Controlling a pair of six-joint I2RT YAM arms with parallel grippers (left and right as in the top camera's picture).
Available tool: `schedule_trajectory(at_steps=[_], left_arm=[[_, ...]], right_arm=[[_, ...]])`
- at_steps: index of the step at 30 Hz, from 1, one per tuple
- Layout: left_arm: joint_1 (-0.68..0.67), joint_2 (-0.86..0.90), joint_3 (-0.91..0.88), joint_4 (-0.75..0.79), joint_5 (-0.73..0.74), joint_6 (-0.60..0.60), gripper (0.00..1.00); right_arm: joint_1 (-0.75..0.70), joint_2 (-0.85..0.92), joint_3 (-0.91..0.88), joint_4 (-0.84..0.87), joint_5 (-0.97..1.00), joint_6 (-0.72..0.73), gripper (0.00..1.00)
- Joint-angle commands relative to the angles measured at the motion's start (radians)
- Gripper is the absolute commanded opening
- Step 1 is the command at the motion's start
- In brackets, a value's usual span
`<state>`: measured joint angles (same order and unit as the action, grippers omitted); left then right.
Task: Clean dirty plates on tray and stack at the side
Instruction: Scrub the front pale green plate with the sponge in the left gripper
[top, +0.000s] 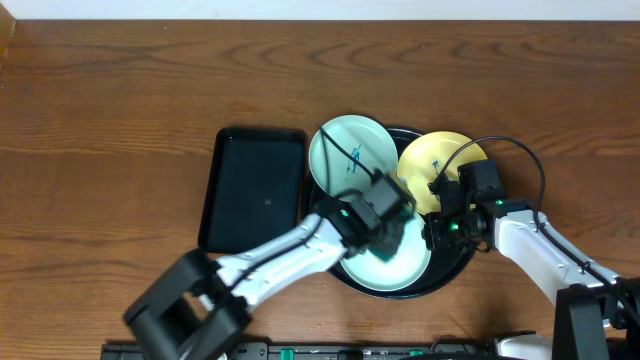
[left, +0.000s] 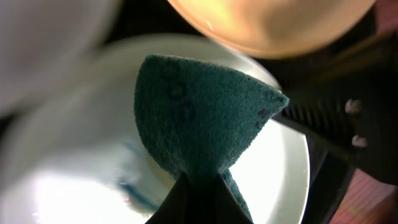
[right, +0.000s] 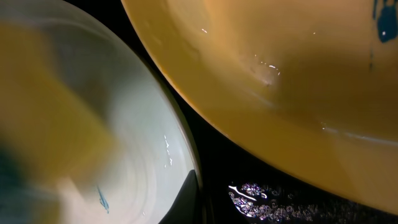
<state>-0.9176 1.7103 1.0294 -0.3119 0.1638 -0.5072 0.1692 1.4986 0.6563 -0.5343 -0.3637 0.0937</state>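
Note:
The round black tray (top: 458, 268) holds three plates. A mint plate (top: 345, 140) lies at its far left with a dark streak, and a yellow plate (top: 432, 160) at the far right with a teal smudge (right: 382, 22). The near mint plate (top: 400, 272) has teal streaks (left: 134, 190). My left gripper (top: 383, 232) is shut on a teal sponge (left: 199, 112) that hangs over this near plate (left: 74, 186). My right gripper (top: 437, 232) is shut at that plate's right rim (right: 186, 155), with the rim pinched between its fingers.
A smaller rectangular black tray (top: 255, 190) lies just left of the round one, with nothing in it. Bare wooden table (top: 110, 120) spreads to the left and far side. A black cable (top: 520, 150) loops over the right arm beside the yellow plate.

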Motion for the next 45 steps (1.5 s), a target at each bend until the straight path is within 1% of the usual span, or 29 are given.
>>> schedule_trajectory(at_steps=[1,5,8,11,12,14,19,24,27,30,33,39,42,45], left_arm=[[-0.050,0.067,0.018,0.016,0.008,-0.106,0.07],[-0.068,0.116,0.018,-0.003,-0.020,-0.108,0.08],[-0.063,0.111,0.018,-0.075,-0.185,-0.111,0.07],[-0.044,0.105,0.018,-0.140,-0.329,-0.150,0.07],[-0.030,0.102,0.018,-0.161,-0.369,-0.158,0.07],[-0.013,0.098,0.018,-0.172,-0.381,-0.157,0.07],[0.016,0.066,0.018,-0.182,-0.383,-0.157,0.07],[0.017,-0.041,0.018,-0.181,-0.382,-0.157,0.08],[0.017,-0.120,0.018,-0.181,-0.354,-0.158,0.08],[0.017,-0.133,0.018,-0.181,-0.343,-0.160,0.07],[0.016,-0.114,0.016,-0.173,-0.305,-0.176,0.08],[0.011,0.016,0.015,-0.084,-0.077,-0.176,0.08],[0.002,0.069,0.015,-0.076,-0.038,-0.176,0.08],[-0.002,0.090,0.015,-0.106,-0.051,-0.172,0.07]], right_arm=[[0.009,0.010,0.007,0.003,-0.011,-0.005,0.01],[0.010,0.010,0.007,0.003,-0.011,-0.005,0.01],[0.009,0.010,0.007,0.002,-0.011,-0.005,0.01],[0.009,0.010,0.007,0.002,-0.011,-0.005,0.01],[0.009,0.010,0.007,0.001,-0.011,-0.005,0.01],[0.009,0.010,0.007,0.000,-0.011,-0.005,0.01],[0.009,0.010,0.007,0.000,-0.011,-0.005,0.01],[0.009,0.010,0.007,0.000,-0.011,-0.005,0.01],[0.009,0.010,0.007,0.000,-0.011,-0.005,0.01],[0.009,0.010,0.007,0.000,-0.011,-0.005,0.01],[0.009,0.010,0.007,0.000,-0.011,-0.005,0.01],[0.009,0.010,0.007,0.001,-0.011,-0.005,0.01],[0.009,0.010,0.007,0.001,-0.011,-0.005,0.01],[0.009,0.010,0.007,0.001,-0.011,-0.005,0.01]])
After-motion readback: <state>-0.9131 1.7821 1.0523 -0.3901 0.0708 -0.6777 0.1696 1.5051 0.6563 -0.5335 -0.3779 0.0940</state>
